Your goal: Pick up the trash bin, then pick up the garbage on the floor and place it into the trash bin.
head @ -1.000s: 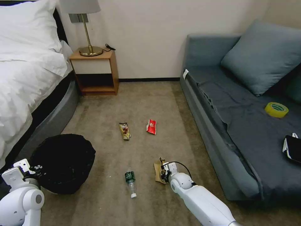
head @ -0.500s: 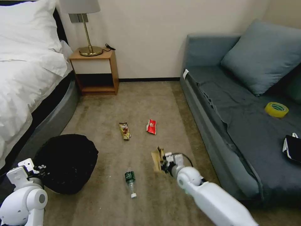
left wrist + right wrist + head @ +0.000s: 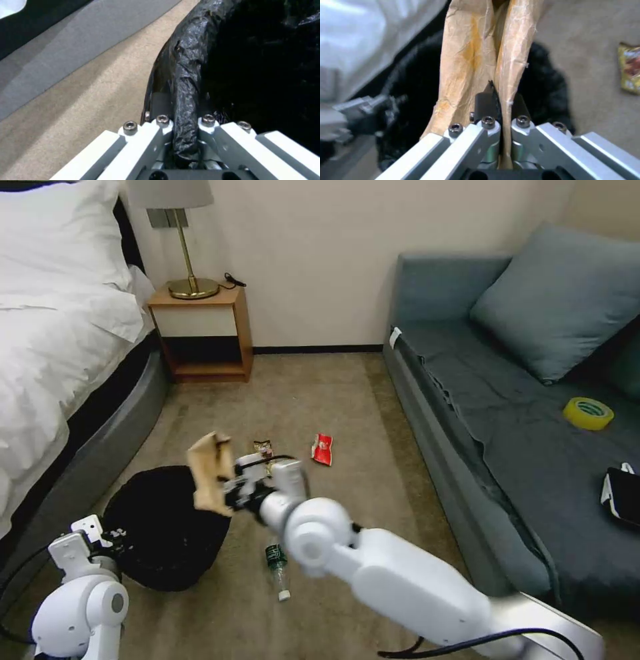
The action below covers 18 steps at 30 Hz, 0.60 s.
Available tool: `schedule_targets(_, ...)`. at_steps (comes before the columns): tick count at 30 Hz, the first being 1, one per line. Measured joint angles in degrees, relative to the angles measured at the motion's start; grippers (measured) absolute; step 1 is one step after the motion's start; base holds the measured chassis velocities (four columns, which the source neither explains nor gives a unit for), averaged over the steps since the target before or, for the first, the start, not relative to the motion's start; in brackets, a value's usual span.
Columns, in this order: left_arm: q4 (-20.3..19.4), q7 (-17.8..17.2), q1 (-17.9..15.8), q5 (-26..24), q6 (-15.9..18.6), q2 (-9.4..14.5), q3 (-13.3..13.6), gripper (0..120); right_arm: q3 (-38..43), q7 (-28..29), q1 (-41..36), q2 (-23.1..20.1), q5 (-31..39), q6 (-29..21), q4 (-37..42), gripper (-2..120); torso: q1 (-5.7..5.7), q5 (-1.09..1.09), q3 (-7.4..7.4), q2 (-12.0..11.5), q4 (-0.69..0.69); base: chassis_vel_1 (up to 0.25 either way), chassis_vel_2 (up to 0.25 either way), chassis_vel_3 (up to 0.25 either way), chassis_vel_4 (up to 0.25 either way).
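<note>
The trash bin (image 3: 167, 527), lined with a crinkly black bag, sits low at the left, and my left gripper (image 3: 110, 533) is shut on its bagged rim (image 3: 185, 105). My right gripper (image 3: 230, 493) is shut on the crumpled tan paper wrapper (image 3: 210, 480) and holds it above the bin's right edge; in the right wrist view the wrapper (image 3: 480, 57) hangs over the black bag (image 3: 546, 92). On the carpet lie the clear bottle with a green label (image 3: 277, 570), the red snack packet (image 3: 322, 449) and the gold-brown wrapper (image 3: 264, 448), partly hidden behind my right gripper.
A bed (image 3: 60, 347) runs along the left with a wooden nightstand (image 3: 203, 333) and lamp behind. A grey sofa (image 3: 520, 447) on the right carries a yellow tape roll (image 3: 587, 413) and a flat black device (image 3: 623, 495). Open carpet lies between them.
My right arm lifted the tan wrapper off the carpet and swung it left over the bin. The bin and my left gripper shifted a little to the right.
</note>
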Motion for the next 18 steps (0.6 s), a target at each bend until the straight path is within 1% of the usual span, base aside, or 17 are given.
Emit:
schedule_targets(1,-0.27,-0.03,0.08,0.03,0.00,-0.20,-0.01,2,-1.24,0.23,0.51,1.02,-0.39,0.52,-1.92,0,0.00,0.01,0.00,0.00,0.00,0.000,0.000,0.000,0.000)
schedule_targets(2,-0.27,-0.03,0.08,0.03,0.00,-0.20,-0.01,2,-1.24,0.23,0.51,1.02,-0.39,0.52,-1.92,0,0.00,0.01,0.00,0.00,0.00,0.000,0.000,0.000,0.000)
schedule_targets(3,-0.72,-0.03,0.24,0.03,0.00,-0.42,-0.01,2,-2.90,0.44,1.23,2.46,-0.98,1.39,-4.76,0,0.00,0.00,0.00,0.00,0.00,0.000,0.000,0.000,0.000)
schedule_targets(5,-0.95,-0.01,0.32,0.03,0.00,-0.49,0.00,2,-3.51,0.47,1.53,3.04,-1.28,1.80,-5.93,0,0.00,0.01,0.00,0.00,0.00,0.000,0.000,0.000,0.000)
schedule_targets(6,-1.34,-0.01,0.51,0.03,0.00,-0.66,-0.04,2,-4.80,0.50,2.23,4.28,-2.29,2.94,-8.61,0,0.00,0.01,0.00,0.00,0.00,0.000,0.000,0.000,0.000)
schedule_targets(7,-1.34,-0.01,0.51,0.03,0.00,-0.66,-0.04,2,-4.80,0.50,2.23,4.28,-2.29,2.94,-8.61,0,0.00,0.01,0.00,0.00,0.00,0.000,0.000,0.000,0.000)
schedule_targets(8,-1.70,0.00,0.70,0.03,0.01,-0.85,-0.12,2,-6.07,0.50,2.86,5.30,-3.22,3.76,-10.85,0,0.00,0.01,0.00,0.00,0.00,0.000,0.000,0.000,0.000)
schedule_targets(13,-1.96,0.00,0.89,0.03,0.01,-1.00,-0.19,2,-6.62,0.42,3.03,5.69,-3.36,3.88,-11.15,1,0.00,0.01,0.00,0.00,0.00,0.000,0.000,0.000,0.000)
schedule_targets(14,-2.01,0.01,0.91,0.02,0.01,-1.02,-0.24,2,-6.70,0.36,2.58,5.65,-3.32,3.80,-9.77,13,0.00,0.02,0.00,0.00,-0.01,0.000,0.000,0.000,0.000)
schedule_targets(15,-2.01,0.01,0.91,0.02,0.01,-1.02,-0.24,2,-6.70,0.36,2.58,5.65,-3.32,3.80,-9.77,13,0.00,0.02,0.00,0.00,-0.01,0.000,0.000,0.000,0.000)
schedule_targets(18,-2.01,0.02,0.79,0.01,0.01,-1.15,-0.26,2,-6.65,0.42,2.08,5.28,-3.32,3.54,-8.49,27,0.00,0.02,0.00,0.00,-0.01,0.000,0.000,0.000,0.000)
